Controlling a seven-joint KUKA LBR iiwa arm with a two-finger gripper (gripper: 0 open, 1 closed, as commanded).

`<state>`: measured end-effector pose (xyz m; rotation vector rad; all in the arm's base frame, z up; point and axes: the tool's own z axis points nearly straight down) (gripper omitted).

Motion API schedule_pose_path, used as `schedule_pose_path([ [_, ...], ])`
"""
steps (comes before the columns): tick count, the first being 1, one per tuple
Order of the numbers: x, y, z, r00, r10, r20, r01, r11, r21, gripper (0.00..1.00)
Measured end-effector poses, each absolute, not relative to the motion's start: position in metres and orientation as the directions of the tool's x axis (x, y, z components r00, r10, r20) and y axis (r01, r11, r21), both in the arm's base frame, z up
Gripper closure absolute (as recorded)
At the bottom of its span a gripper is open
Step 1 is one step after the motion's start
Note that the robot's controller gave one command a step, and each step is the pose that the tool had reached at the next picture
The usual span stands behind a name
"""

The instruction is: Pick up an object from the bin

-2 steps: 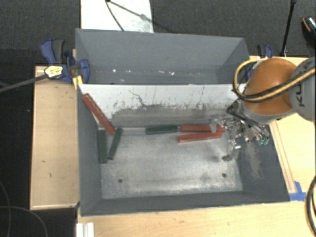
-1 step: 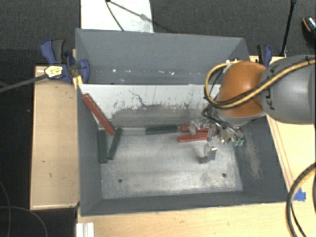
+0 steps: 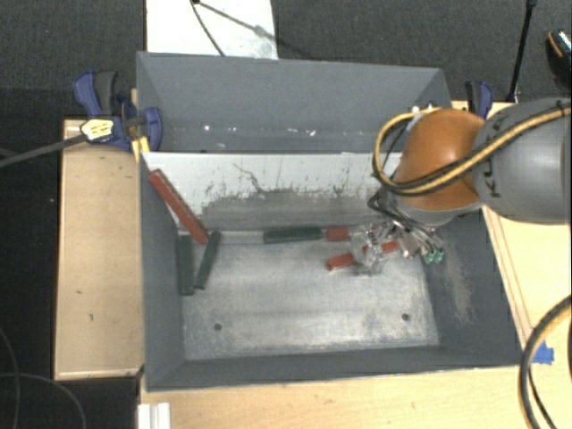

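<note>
My gripper [image 3: 368,259] is low in the right half of the bin, close to the floor. Right under it lies a small red stick [image 3: 340,262], slanting up to the right, with its right part hidden by the gripper. A bit of red shows again on the gripper's far side. A short red piece [image 3: 337,233] and a dark green stick [image 3: 292,234] lie just behind, along the foot of the back wall.
A long red stick [image 3: 177,206] leans in the back left corner. Two dark green sticks [image 3: 195,259] lie below it by the left wall. The arm with its orange cover hangs over the bin's right side.
</note>
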<state>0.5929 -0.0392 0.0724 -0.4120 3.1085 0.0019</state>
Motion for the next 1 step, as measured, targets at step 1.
schedule_pose_path([
  [1, 0.5915, -0.0399, 0.0709, -0.966, -0.260, -0.002, -0.260, 0.966, 0.000, 0.00],
])
